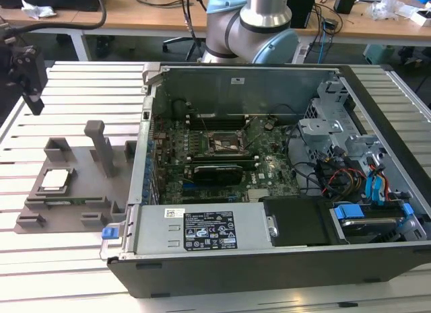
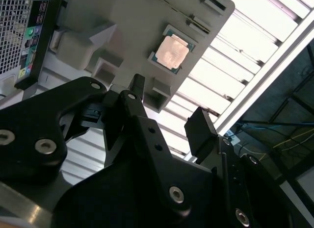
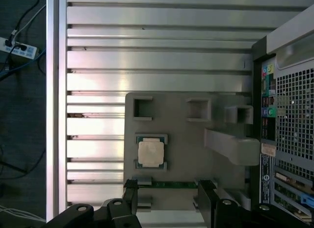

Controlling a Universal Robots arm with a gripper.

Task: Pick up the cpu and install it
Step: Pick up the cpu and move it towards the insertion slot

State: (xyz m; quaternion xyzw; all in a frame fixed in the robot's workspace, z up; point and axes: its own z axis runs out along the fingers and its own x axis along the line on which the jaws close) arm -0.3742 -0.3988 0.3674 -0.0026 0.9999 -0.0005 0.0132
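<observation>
While the claw (image 1: 34, 101) hangs over the far left part of the slotted table (image 1: 74, 272), at the exterior view's left, its two black fingers (image 2: 200, 132) stand apart with nothing between them: it is open and empty. The cpu (image 1: 55, 180) lies flat, silvery top up, in a square seat on the grey holder (image 1: 81, 166). That holder rests on the table just beside the open case (image 1: 269, 267), on the exterior view's left of it. The claw is well apart from the cpu, higher and farther back, and touches nothing. In the first wrist view the cpu (image 3: 150, 152) sits in its seat on the holder (image 3: 181, 120), with a thin green strip (image 3: 171, 185) lying on the holder between it and the claw (image 3: 169, 192). The perforated rear wall of the case (image 3: 294, 115) stands at the holder's other side. In the second wrist view the claw (image 2: 169, 110) shows an open gap, and beyond it lies the cpu (image 2: 170, 52), square in its seat. Inside the case, the socket (image 1: 225, 142) lies near the middle of the green board (image 1: 269, 166), well apart from the cpu. The arm's base (image 1: 252, 23) rises at the far side of the case.
</observation>
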